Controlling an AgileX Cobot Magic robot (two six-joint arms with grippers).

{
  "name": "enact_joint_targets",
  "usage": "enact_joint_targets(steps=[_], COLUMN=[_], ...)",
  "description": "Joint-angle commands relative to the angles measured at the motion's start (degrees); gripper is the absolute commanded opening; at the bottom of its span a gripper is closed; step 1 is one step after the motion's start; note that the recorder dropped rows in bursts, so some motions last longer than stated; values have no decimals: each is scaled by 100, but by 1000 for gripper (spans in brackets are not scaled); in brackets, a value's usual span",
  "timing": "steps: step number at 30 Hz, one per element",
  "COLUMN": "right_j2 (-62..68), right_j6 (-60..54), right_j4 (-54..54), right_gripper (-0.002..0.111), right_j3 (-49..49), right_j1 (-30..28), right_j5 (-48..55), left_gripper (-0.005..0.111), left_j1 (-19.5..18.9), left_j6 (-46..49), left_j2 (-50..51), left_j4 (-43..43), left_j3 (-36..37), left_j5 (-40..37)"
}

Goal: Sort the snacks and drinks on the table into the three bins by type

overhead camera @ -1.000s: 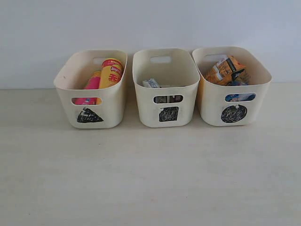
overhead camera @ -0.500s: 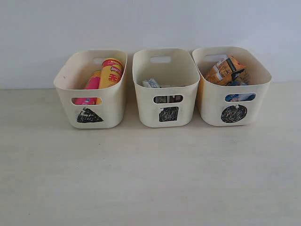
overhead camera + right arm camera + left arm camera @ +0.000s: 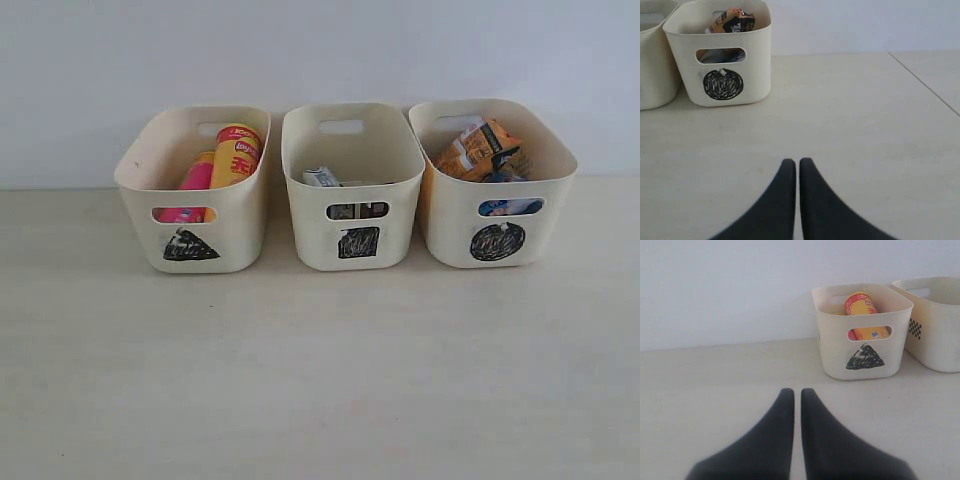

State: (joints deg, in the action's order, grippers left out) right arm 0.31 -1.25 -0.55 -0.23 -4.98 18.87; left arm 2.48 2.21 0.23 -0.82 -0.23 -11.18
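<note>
The chip tubes (image 3: 236,155) stand in the triangle bin (image 3: 235,235) left of the square bin (image 3: 310,235), the drink cartons (image 3: 322,177) lie inside it, and the foil bags (image 3: 480,148) are in the circle bin (image 3: 450,230) to its right, so the sorting looks done. The left gripper (image 3: 797,395) and right gripper (image 3: 797,165) are clenched on nothing, well short of the square bin. Best to leave everything untouched.

three cream bins (image 3: 312,235), snacks (image 3: 236,156), drinks (image 3: 322,177) inside

The left gripper (image 3: 797,392) and right gripper (image 3: 797,162) are closed.
Both are gripping nothing, black jaws lying together with a thin slit showing between them.
</note>
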Motion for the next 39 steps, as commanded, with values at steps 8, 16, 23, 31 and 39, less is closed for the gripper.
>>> enact_joint_targets(steps=[8, 16, 23, 31, 39], right_j2=[-31, -31, -31, -31, -31], right_j6=[5, 5, 5, 5, 5], right_j4=[-8, -8, -8, -8, -8], right_gripper=[0, 0, 0, 0, 0], right_j3=[23, 23, 23, 23, 23], right_j1=[-17, -17, -17, -17, -17], right_j5=[-36, -39, -39, -39, -39], left_gripper=[4, 4, 4, 4, 4], left_j1=[-19, -19, -19, -19, -19], left_j6=[-133, -133, -133, -133, -133], left_j2=[-23, -23, -23, -23, -23], left_j4=[21, 21, 21, 21, 21], left_j3=[23, 23, 23, 23, 23], left_j5=[-534, -510, -498, -498, -498])
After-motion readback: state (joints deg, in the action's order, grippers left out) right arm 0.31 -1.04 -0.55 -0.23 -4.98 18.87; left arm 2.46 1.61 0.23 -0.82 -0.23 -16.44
